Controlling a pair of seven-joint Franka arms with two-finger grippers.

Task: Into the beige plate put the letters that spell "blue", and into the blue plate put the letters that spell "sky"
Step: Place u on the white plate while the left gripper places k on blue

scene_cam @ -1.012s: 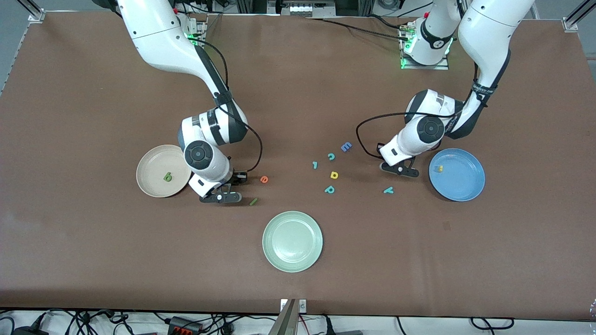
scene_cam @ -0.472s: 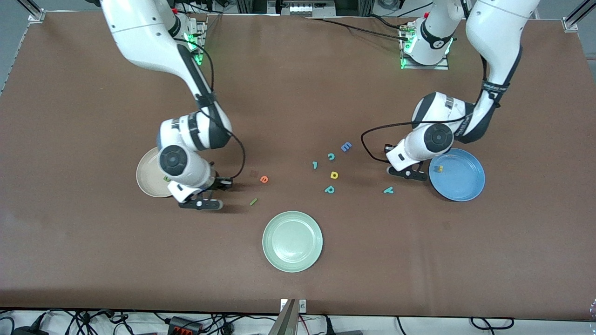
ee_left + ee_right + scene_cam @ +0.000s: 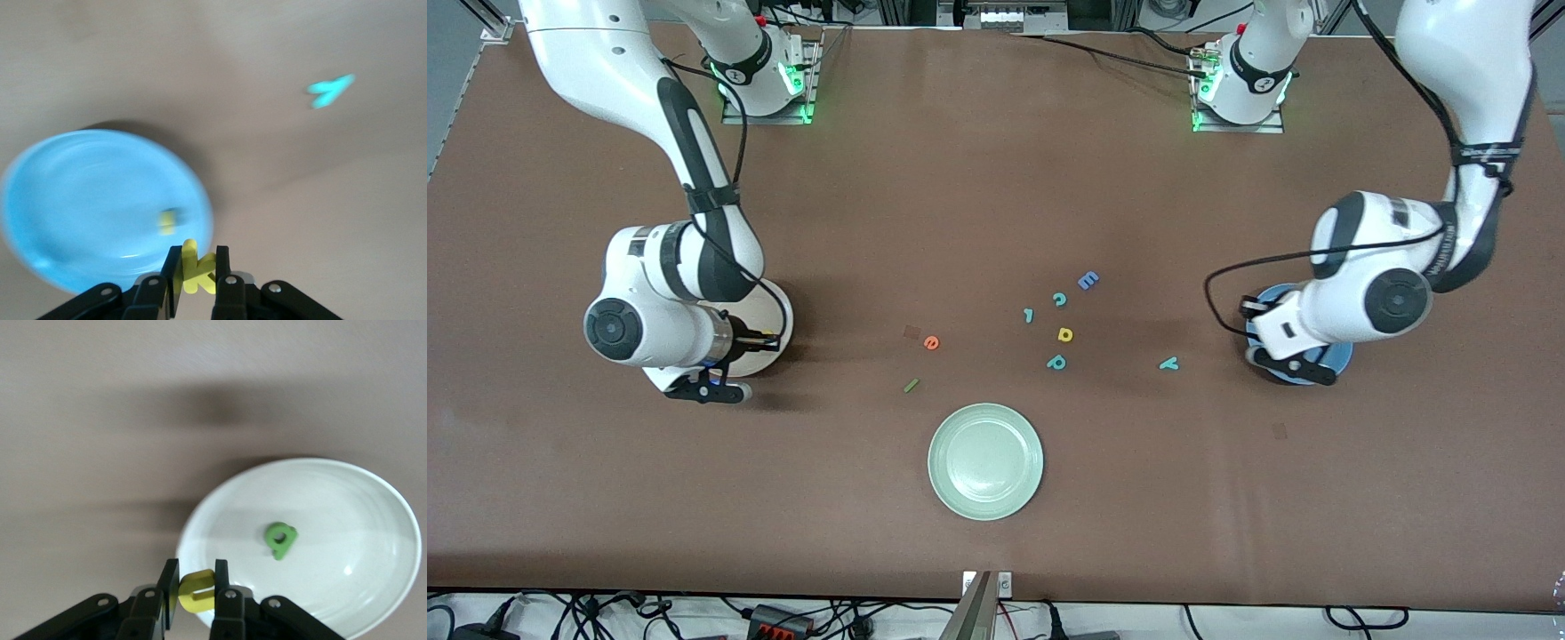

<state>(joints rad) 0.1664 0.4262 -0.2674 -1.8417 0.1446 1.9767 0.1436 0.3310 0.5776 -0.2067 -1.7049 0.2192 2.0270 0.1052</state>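
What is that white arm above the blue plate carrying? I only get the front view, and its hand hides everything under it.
Observer: The left gripper is shut on a yellow "k" over the blue plate's rim.
Operator: Anything in that plate?
Observer: One small yellow letter lies in it, too blurred to read.
Operator: And the arm at the cream plate?
Observer: The right gripper is shut on a yellow "u" above the beige plate's edge.
Operator: Is that plate bare?
Observer: No, a green "b" lies in it.
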